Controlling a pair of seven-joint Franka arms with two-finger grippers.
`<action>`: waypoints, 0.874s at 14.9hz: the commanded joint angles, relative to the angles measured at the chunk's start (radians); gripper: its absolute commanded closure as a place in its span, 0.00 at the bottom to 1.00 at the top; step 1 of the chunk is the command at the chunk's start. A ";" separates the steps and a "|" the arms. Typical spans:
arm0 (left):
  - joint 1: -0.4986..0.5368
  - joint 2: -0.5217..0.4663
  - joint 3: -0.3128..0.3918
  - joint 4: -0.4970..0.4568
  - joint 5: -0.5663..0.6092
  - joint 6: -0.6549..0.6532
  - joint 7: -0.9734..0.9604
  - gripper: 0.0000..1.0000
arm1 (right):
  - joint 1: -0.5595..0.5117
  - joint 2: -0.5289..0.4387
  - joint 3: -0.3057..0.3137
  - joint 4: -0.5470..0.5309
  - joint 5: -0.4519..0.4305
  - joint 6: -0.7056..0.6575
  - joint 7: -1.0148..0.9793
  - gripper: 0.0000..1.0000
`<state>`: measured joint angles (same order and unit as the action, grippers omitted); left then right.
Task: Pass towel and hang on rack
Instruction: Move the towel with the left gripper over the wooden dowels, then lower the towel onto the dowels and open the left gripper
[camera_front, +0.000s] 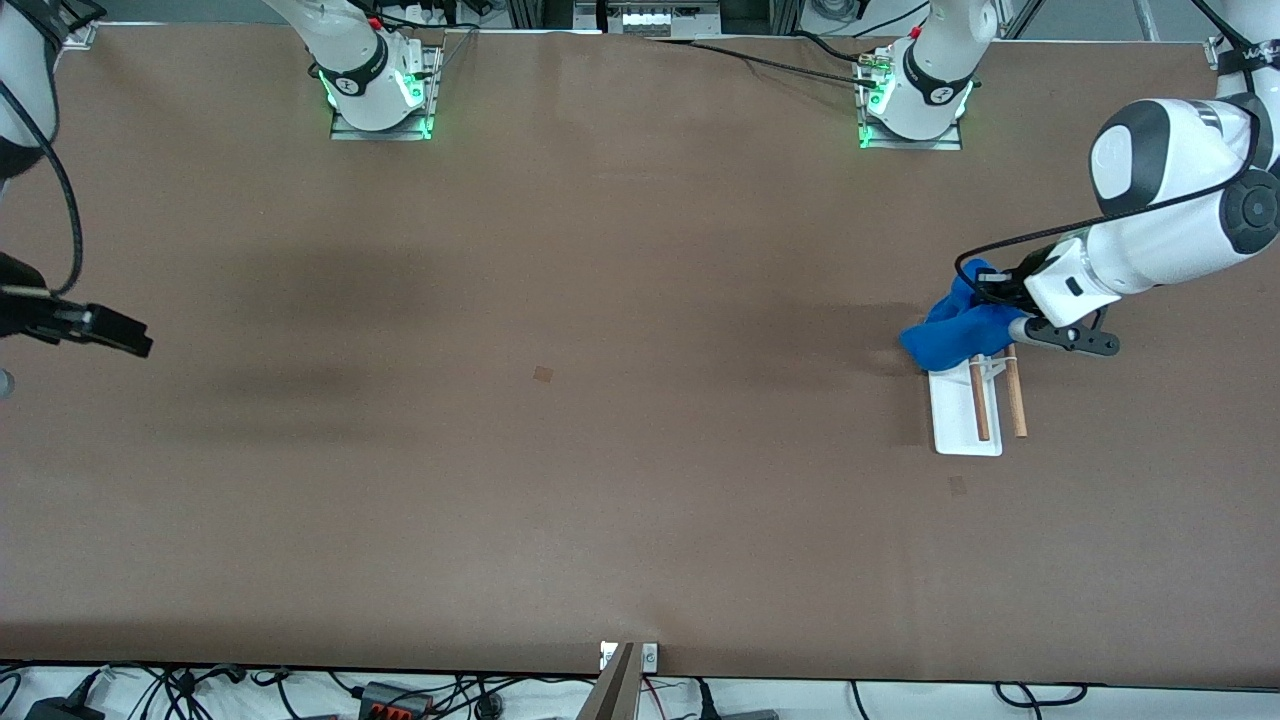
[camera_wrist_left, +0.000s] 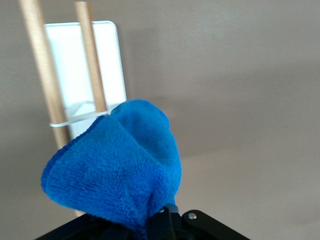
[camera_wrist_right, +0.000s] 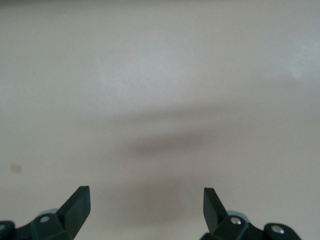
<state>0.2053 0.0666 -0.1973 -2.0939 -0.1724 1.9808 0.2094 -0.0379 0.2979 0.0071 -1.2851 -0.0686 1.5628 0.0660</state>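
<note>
Near the left arm's end of the brown surface (camera_front: 600, 450), the left end effector (camera_front: 985, 300) hangs over the white rack with two thin light-brown wooden rods (camera_front: 985, 405), pinching the fuzzy royal-blue towel (camera_front: 955, 335), which droops over the rods' ends farther from the front camera. The right end effector (camera_wrist_right: 145, 202) waits, fingers spread wide, above bare surface near the right arm's edge.

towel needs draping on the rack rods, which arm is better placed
Left. The left gripper already holds the towel over the rack; the right gripper waits open at the table's right-arm end.
</note>
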 joint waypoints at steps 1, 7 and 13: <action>0.022 0.050 -0.007 0.073 0.044 -0.005 0.014 0.99 | -0.017 -0.043 -0.004 -0.039 0.000 -0.013 -0.064 0.00; 0.091 0.146 -0.007 0.184 0.044 -0.008 0.146 0.99 | -0.020 -0.178 -0.009 -0.244 0.007 0.075 -0.064 0.00; 0.163 0.200 -0.007 0.183 0.045 0.047 0.268 0.98 | -0.016 -0.289 -0.007 -0.402 0.010 0.126 -0.063 0.00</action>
<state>0.3486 0.2492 -0.1958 -1.9256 -0.1516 1.9980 0.4387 -0.0506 0.0783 -0.0019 -1.6059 -0.0682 1.6605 0.0205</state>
